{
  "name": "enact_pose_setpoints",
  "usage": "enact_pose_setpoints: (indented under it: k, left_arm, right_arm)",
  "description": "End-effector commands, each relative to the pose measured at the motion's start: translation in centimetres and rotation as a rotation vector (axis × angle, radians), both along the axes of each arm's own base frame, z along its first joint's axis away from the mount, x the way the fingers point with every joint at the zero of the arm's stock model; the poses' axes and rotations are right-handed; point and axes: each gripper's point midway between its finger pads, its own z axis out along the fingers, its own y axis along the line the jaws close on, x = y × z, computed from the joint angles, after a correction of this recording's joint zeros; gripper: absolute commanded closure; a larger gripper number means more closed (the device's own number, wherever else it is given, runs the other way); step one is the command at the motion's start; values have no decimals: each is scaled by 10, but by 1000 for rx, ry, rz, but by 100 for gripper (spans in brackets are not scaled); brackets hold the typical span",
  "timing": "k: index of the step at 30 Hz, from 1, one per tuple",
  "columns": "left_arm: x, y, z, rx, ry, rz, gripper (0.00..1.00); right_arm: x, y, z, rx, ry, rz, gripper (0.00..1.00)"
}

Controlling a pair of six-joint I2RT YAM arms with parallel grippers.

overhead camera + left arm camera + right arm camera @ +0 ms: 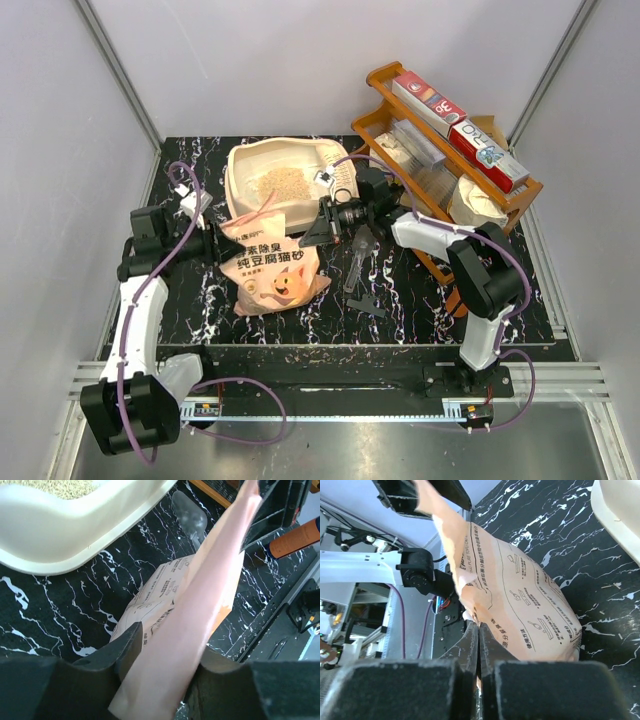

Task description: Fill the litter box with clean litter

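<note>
The cream litter box (250, 160) stands at the back middle of the table, with a pile of pale tan clean litter (283, 183) in it. In front of it sits the pink-orange litter bag (272, 275). My left gripper (222, 243) is at the bag's upper left corner. In the left wrist view a fold of the bag (170, 590) is in the gap of the left gripper (170, 642), with both fingers still closing on it. My right gripper (318, 228) holds the upper right corner. In the right wrist view the right gripper (478, 627) is shut on the edge of the bag (530, 605).
A brown wooden rack (440, 150) with boxes stands at the back right, close behind the right arm. A clear scoop (358, 262) and a small black piece (368, 305) lie right of the bag. The box's rim (75, 535) lies just beyond the left gripper.
</note>
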Motion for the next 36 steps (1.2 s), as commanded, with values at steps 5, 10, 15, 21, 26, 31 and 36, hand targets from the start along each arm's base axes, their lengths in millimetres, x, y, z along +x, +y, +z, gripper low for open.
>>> enact_pose_setpoints:
  k: [5,10,15,21,26,31,36]
  left_arm:
    - [16,10,-6,-84,193,117,79]
    - [20,4,-12,-185,381,89,100]
    - [15,1,-1,-354,540,61,100]
    - [6,9,12,-422,609,-20,100]
    - [7,5,18,-498,640,-36,100]
    - [11,-1,6,-419,531,-11,69]
    - [23,-10,-2,-419,450,4,60]
  right_arm:
    - [-14,-29,35,-12,230,137,100]
    - [-15,-30,30,-49,397,139,100]
    - [-18,-34,31,-74,557,156,100]
    - [-14,-45,37,-77,620,129,100]
    - [-8,-44,41,-71,595,106,100]
    - [-1,-40,28,-77,403,-13,84]
    - [-5,-27,20,-56,336,-8,68]
